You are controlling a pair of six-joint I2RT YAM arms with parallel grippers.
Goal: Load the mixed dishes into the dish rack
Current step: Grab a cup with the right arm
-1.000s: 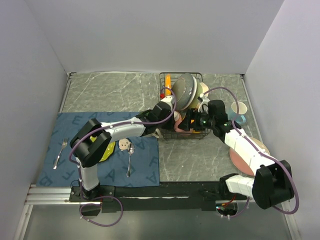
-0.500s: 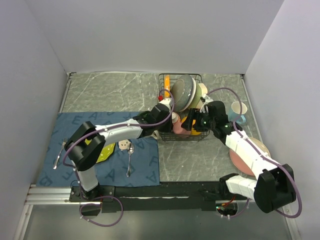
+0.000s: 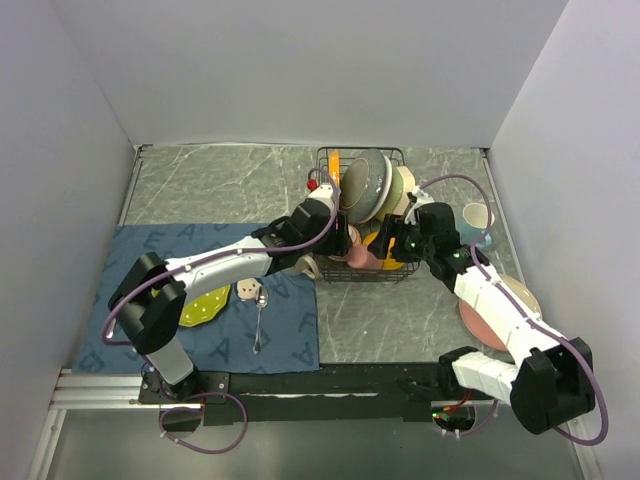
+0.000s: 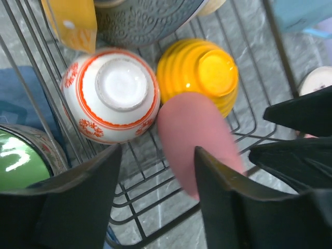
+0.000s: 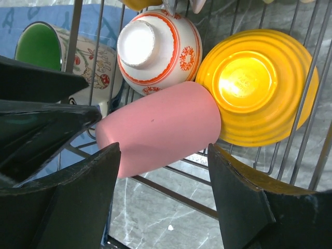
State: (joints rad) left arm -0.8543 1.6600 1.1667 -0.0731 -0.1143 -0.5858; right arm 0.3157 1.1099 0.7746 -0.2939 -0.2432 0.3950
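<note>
The black wire dish rack (image 3: pixel 364 150) holds a grey bowl (image 3: pixel 366 183), an orange plate (image 3: pixel 335 165), a yellow-orange ribbed bowl (image 5: pixel 254 85), a red-patterned bowl (image 4: pixel 111 96) and a green-lined mug (image 5: pixel 57 52). A pink cup (image 5: pixel 155 127) lies on its side on the rack's near wires, against the ribbed bowl. My left gripper (image 4: pixel 158 155) is open just above the cup (image 4: pixel 194 140), which reaches in beside its right finger. From the right, my right gripper (image 5: pixel 163 155) hovers open over the same cup, touching nothing. Both grippers (image 3: pixel 340 240) (image 3: pixel 397 243) meet at the rack's near side.
A blue cloth mat (image 3: pixel 120 260) lies at the left with a lime-green plate (image 3: pixel 205 305), a small dish (image 3: pixel 247 290) and a spoon (image 3: pixel 259 322). A pale blue cup (image 3: pixel 478 220) stands right of the rack. A pink plate (image 3: pixel 490 325) sits under the right arm.
My left gripper was shut and has sprung open, letting go of the pink cup inside the rack. The left arm has risen a little. The right gripper stays open nearby.
</note>
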